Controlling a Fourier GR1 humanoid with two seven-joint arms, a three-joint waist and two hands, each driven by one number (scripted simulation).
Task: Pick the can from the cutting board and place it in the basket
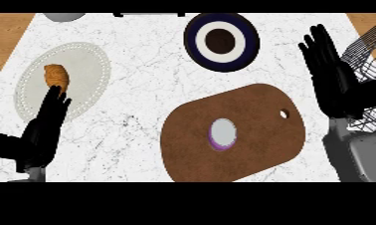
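With the can (223, 134) standing upright mid-cutting board (257, 104), untouched, I am holding my right hand (332, 77) straight-fingered before the basket (363, 50), ready to reach, my left hand (44, 129) resting, fingers straight.

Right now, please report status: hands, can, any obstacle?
Left hand open, right hand open. Purple-sided silver-topped can upright on brown oval cutting board. Dark wire basket behind right hand.

Can (223, 134) stands upright on brown cutting board (249, 114), near its middle. My right hand (334, 77) open, fingers straight, beside wire basket (363, 55) (partly hidden behind it). My left hand (46, 124) open at lower left, overlapping pale plate (81, 64) holding croissant (55, 75).
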